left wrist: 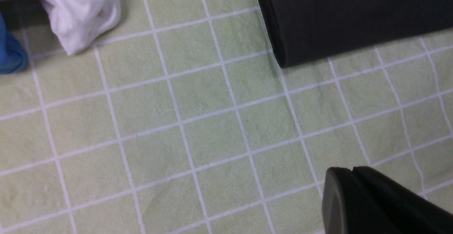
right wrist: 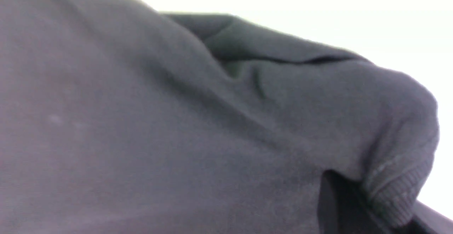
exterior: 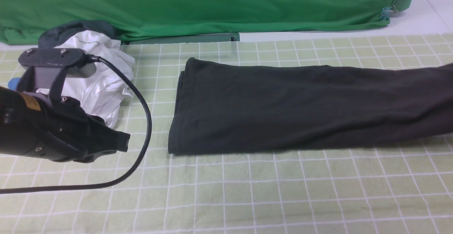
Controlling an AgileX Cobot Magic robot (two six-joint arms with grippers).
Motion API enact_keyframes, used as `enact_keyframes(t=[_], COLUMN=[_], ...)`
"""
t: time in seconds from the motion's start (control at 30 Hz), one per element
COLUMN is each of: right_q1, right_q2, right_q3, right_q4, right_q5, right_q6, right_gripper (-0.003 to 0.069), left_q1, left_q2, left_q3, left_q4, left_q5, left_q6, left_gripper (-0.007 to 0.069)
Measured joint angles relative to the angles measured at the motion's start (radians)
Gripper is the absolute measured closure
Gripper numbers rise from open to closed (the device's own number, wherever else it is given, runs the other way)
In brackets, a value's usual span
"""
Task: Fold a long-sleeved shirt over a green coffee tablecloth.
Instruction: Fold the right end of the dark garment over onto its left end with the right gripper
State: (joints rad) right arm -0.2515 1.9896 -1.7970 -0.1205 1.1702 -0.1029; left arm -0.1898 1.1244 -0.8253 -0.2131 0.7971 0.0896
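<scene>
Black cotton, matte and soft: the long-sleeved shirt point(exterior: 290, 110) lies as a long folded band on the green coffee tablecloth point(exterior: 247, 191) — a pale yellow-green weave ruled into squares by thin white lines. The shirt's rounded, doubled-over end sits to the inner side of the left claw point(exterior: 120, 142), near it but apart. That claw's jaws are pressed together on nothing, above bare grid. Behind it, crumpled white garments point(exterior: 102, 71) heap up. The shirt's other end rises toward the right claw point(right wrist: 339, 205), whose dark finger is pinched into a bunched, ribbed edge — clamped on the shirt.
</scene>
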Motion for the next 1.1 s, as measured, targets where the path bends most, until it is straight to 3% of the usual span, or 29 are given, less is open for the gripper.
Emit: enact_keyframes(t=[0.2,0.5,0.83,1.1], right_q1=[0.064,0.298,0.630,0.794], right_q2=[-0.054,-0.072,0.004,0.150], right_q3=[-0.065,-0.116,-0.116,-0.116], right_q4=[0.078,0.308,0.575,0.714], right_q5=[0.041,0.031,-0.158,-0.347], right_q6=[0.012,0.051,0.103,0.122], right_gripper=[0.0627,0.0630,0.0631,0.0631], left_q1=[0.000,0.000,0.000,0.000], left_q2=[0.000,0.000,0.000,0.000], left_q3=[0.000,0.000,0.000,0.000], left_q4=[0.000,-0.004,-0.017,-0.024], left_q5=[-0.026,-0.040,-0.051,-0.051], left_q6=[0.000,0.000,0.011,0.021], left_gripper=[0.0613,0.0613,0.0613,0.0613])
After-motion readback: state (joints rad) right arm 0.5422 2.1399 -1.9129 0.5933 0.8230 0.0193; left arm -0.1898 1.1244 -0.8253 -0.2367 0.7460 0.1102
